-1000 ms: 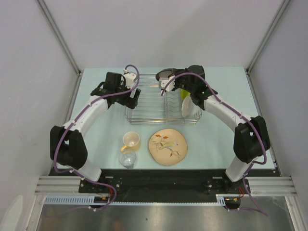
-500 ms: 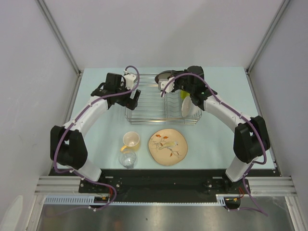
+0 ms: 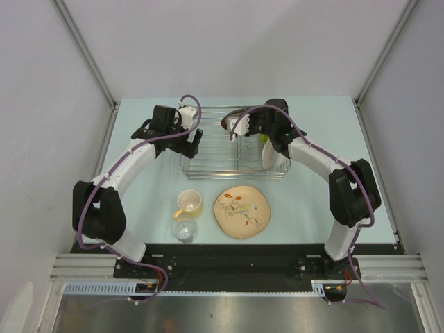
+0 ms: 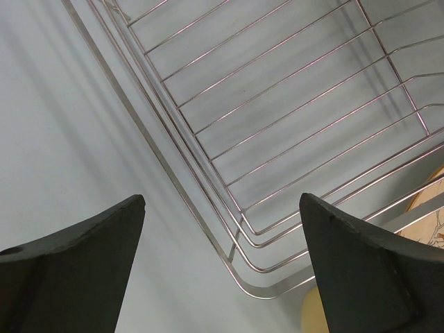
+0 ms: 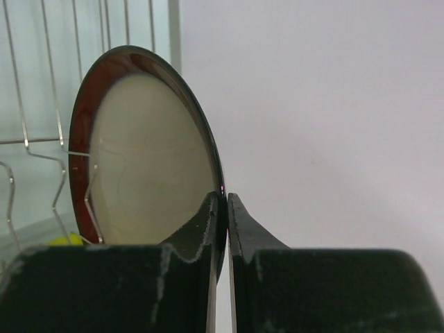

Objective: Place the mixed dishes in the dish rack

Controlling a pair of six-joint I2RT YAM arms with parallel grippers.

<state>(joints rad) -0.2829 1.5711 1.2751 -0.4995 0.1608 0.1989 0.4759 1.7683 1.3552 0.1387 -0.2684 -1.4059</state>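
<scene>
So the right jaws are pressed together on the rim of the dark red-brown round dish [image 5: 146, 152], a thin pinch with the rim sandwiched between the two pads. The dish stands on edge, roughly upright, at the far side of the dish rack [image 3: 211, 163], about mid-width. In the right wrist view a couple of the wire dividers cross in front of its left part, but I honestly can't tell if it's seated in a slot or just hanging there.

The left jaws are spread wide with nothing between them. They hover over the near left corner of the rack, and that wrist camera looks down through the gap at the corner wires and the bench [image 3: 305, 201] beside them.

Already in the rack, on the right side: the white bowl [image 3: 270, 156] stands on edge, with the small lime-green bowl [image 3: 265, 137] just on its far side, mostly hidden under the right arm [image 3: 316, 156].

On the bench, near of the rack: the beige patterned plate [image 3: 241, 211] lies flat, the cream-yellow mug [image 3: 189, 202] is just to its left, and the small clear glass [image 3: 184, 229] is right next to the mug on its near side.
</scene>
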